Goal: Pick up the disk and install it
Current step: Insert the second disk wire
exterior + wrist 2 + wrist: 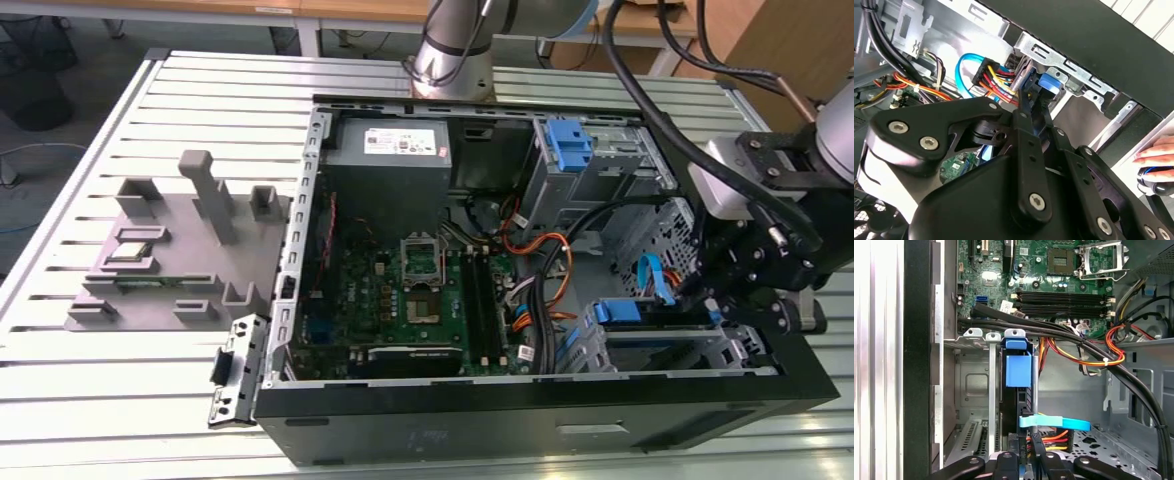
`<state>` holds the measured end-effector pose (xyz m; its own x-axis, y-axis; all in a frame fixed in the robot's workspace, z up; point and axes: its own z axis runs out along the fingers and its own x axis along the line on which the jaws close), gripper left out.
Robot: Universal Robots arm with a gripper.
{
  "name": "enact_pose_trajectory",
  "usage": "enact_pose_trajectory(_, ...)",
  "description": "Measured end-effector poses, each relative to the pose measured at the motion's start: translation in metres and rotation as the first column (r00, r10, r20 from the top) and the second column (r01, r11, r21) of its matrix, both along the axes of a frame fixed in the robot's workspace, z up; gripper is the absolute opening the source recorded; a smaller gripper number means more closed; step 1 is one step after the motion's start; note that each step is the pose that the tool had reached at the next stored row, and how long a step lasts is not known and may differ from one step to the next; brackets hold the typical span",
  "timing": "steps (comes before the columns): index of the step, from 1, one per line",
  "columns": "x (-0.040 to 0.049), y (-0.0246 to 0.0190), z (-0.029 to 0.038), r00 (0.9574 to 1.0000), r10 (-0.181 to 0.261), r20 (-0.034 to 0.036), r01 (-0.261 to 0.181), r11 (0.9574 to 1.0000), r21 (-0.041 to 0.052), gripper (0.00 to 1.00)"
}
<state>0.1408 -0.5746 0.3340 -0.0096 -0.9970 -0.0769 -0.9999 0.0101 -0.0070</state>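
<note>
1. An open computer case (534, 420) lies on its side on a slatted metal table (120, 400), with the motherboard (400, 300) exposed.
2. The gripper (727, 300) hangs over the drive cage (667, 345) at the case's corner on the exterior view's right — black linkage arms reach down into the bay.
3. The disk (1019, 372) stands on edge inside that cage, its blue carrier bracket uppermost in the first wrist view, beside the upright metal slot rails (991, 390).
4. In the second wrist view the gripper (1026, 107) has its narrow fingers (1029, 100) drawn close together on the blue bracket of the disk (1049, 82); they appear to pinch it, though the contact faces are hidden.
5. A light-blue data cable (1054, 422) crosses just beside the disk's edge; red, yellow and orange power leads (1074, 352) run nearby.
6. A grey power-supply box (394, 145) sits at the far end of the case, and a second blue bracket (567, 145) stands in another bay.
7. A grey fixture block (174, 250) rests on the table at the exterior view's left, well apart from the case.
8. A person's hand (1156, 150) rests on the table outside the case.
</note>
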Motion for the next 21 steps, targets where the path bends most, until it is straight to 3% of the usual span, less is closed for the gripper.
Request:
enact_pose_trajectory(5,0.0,0.0009,-0.0021,1.0,0.0,-0.0002,0.0,1.0,-0.0058,0.24)
enact_pose_trajectory(13,0.0,0.0011,-0.0022,1.0,0.0,-0.0002,0.0,1.0,-0.0065,0.24)
enact_pose_trajectory(15,0.0,0.0011,-0.002,1.0,0.0,-0.0001,0.0,1.0,-0.007,0.23)
enact_pose_trajectory(16,0.0,0.0011,-0.002,1.0,0.0,-0.0002,0.0,1.0,-0.007,0.17)
enact_pose_trajectory(21,0.0,0.0011,-0.0017,1.0,0.0,-0.0002,0.0,1.0,-0.0065,0.17)
